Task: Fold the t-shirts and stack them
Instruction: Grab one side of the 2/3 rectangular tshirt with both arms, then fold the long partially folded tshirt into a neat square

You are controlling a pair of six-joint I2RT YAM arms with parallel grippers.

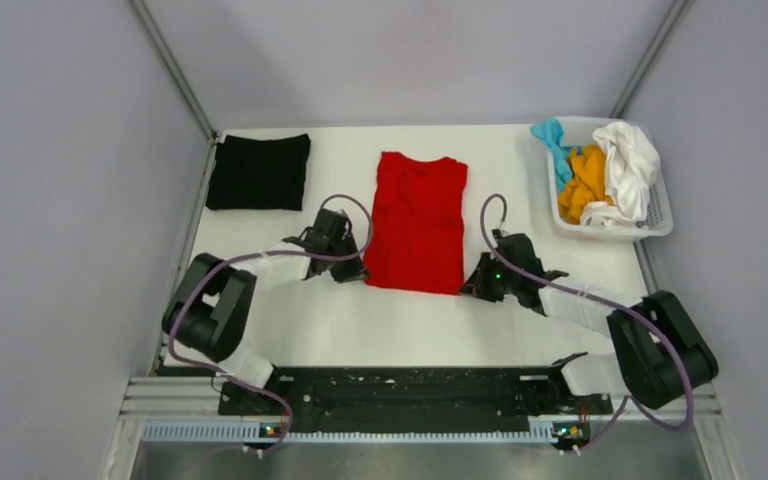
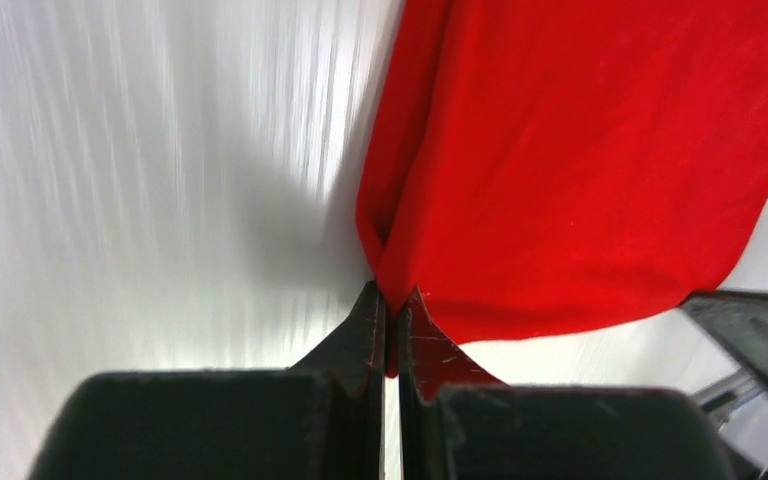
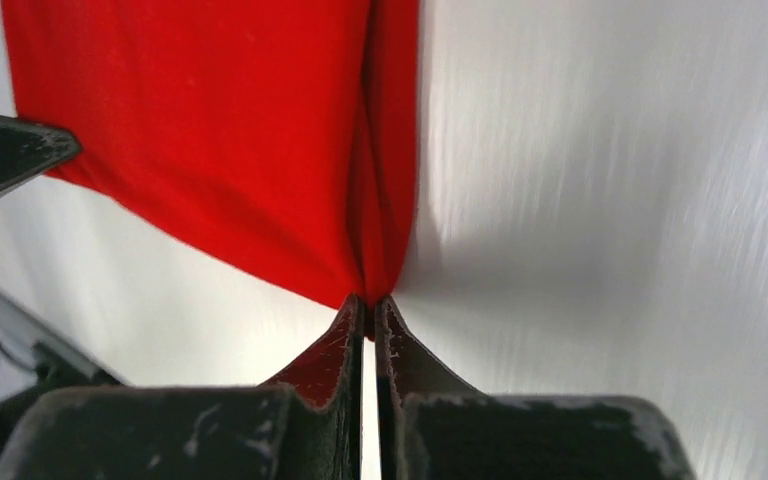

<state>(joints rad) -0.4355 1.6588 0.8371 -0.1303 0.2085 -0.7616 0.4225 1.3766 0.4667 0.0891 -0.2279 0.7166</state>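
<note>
1. Your two arms are bolted to a black rail at the near edge of a white desk, the left arm's base at the left and the right arm's at the right. Both reach forward and inward.
2. A red t-shirt lies flat in the middle of the desk. It is folded into a tall narrow rectangle with its collar at the far end.
3. Your left claw is at the shirt's near left corner. In the left wrist view, the left claw is clenched, with a bunched fold of the red t-shirt pinched between its dark fingers.
4. Your right claw is at the shirt's near right corner. In the right wrist view, the right claw is likewise clenched on the edge of the red t-shirt, and the cloth gathers into a crease at the fingertips.
5. In both wrist views the desk surface looks streaked and blurred.
6. A black t-shirt lies folded into a neat rectangle at the far left corner of the desk, well apart from the red one.
7. A white slotted basket sits at the far right corner. It holds three crumpled pieces: a white t-shirt on the right, an orange t-shirt in the middle and a teal t-shirt draped over the left rim.
</note>
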